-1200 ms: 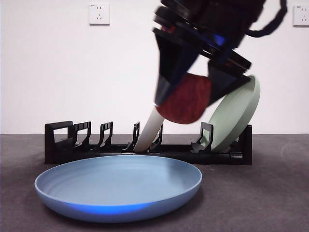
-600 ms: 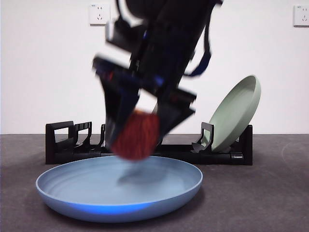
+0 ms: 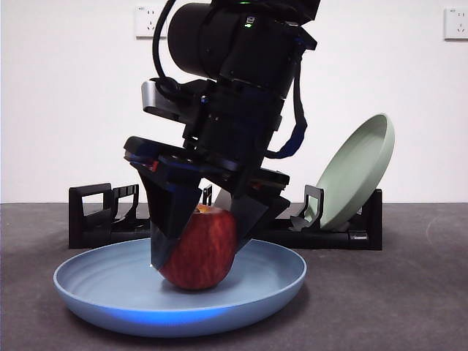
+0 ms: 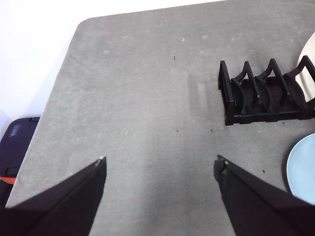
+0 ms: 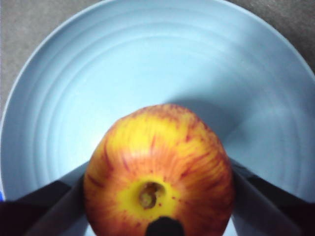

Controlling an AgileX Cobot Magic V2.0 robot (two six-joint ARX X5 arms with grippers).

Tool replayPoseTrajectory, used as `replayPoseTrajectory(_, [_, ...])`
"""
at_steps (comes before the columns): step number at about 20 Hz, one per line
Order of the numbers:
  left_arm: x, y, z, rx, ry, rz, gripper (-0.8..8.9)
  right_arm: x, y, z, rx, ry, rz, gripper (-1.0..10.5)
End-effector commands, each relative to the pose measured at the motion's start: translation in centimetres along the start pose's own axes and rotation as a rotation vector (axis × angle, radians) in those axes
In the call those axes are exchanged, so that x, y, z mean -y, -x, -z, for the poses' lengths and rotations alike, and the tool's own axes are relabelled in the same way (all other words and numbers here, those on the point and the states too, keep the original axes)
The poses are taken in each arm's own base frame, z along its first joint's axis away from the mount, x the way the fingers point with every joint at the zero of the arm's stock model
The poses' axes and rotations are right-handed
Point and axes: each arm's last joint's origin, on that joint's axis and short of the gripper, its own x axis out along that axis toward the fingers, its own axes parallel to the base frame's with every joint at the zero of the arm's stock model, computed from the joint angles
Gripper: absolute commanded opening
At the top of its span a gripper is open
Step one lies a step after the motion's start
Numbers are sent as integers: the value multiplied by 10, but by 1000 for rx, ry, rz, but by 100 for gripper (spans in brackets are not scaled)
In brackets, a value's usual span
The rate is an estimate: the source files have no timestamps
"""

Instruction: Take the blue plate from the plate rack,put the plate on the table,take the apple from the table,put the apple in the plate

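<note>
The apple [image 3: 199, 248], red with yellow streaks, rests on the floor of the blue plate [image 3: 110, 281], which lies flat on the table [image 3: 409, 292] in front of the plate rack [image 3: 95, 212]. My right gripper [image 3: 197, 256] comes down from above and is opening around the apple, one jaw on each side. In the right wrist view the apple [image 5: 157, 172] sits stem-up between the jaws over the plate [image 5: 147, 59]. My left gripper [image 4: 160, 164] is open and empty above bare table [image 4: 147, 98], away from the rack [image 4: 256, 98] and the plate's edge [image 4: 302, 167].
A sage-green plate [image 3: 358, 172] leans in the rack's right end. A cream-white plate [image 4: 307, 69] stands in a rack slot, hidden behind the arm in the front view. The table's left edge and a dark object [image 4: 17, 142] beyond it show in the left wrist view.
My right gripper has moved left and down with the apple, from above the rack to the blue plate, where the apple now rests. The plate has not moved.
</note>
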Motion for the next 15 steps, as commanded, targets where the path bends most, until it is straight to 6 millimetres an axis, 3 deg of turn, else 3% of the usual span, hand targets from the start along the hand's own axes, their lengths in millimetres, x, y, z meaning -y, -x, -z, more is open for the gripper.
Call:
replayPoseTrajectory(1, [-1,-1,6,-42,-53,-5,371,-3,0,-1,6,-8,-1,545])
replayPoseTrajectory(6, [2,-1,7,-77,-79,86,372,-5,21,-7,58,-12,-4,539])
replayPoseTrajectory(9, [5,0,5,-78,-119,178,371,-8,50,-10,140,-6,-9,535])
replayPoseTrajectory(15, [23,3,-11,30,-200,518,371,-12,119,-5,317,6,-22,524])
